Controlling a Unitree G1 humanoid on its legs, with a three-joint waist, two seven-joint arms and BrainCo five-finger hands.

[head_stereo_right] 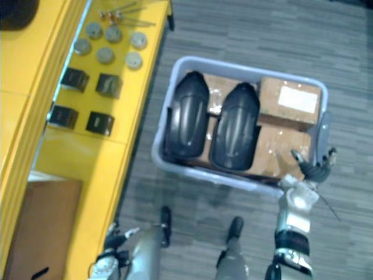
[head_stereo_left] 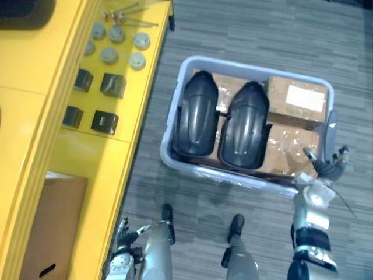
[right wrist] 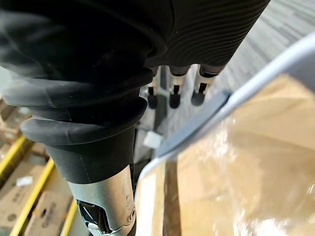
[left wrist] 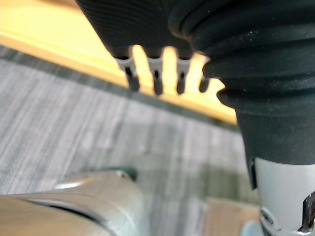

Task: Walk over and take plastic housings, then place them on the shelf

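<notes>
Lying side by side in the left half of a pale blue bin (head_stereo_left: 171, 125) at the centre of the frame, two black plastic housings fill most of the bin's depth: the left housing (head_stereo_left: 196, 114) and the right housing (head_stereo_left: 245, 125) are both domed, glossy and lengthwise from the bin's far wall to its near wall. Neither is touched by a hand. Under and beside them are cardboard boxes: one with a white label (head_stereo_left: 297, 102) in the bin's upper right corner, and below it one wrapped in clear film (head_stereo_left: 291, 149). The bin stands on grey carpet (head_stereo_left: 262, 29). The right hand (head_stereo_left: 327, 168) is at the bin's lower right corner, holding nothing; in the right wrist view its fingers (right wrist: 171, 93) hang loosely extended with their dark tips just beside the bin's rim. The left hand (head_stereo_left: 123, 228) is at the lower left of the frame, near the edge of the yellow shelf (head_stereo_left: 70, 151), and is also empty, with its fingers (left wrist: 156, 78) relaxed and nearly straight. On the shelf at the upper left lie grey round discs (head_stereo_left: 108, 55), four black blocks (head_stereo_left: 112, 84) and a few long bolts (head_stereo_left: 128, 14). A brown carton (head_stereo_left: 52, 221) shows at the lower left.
</notes>
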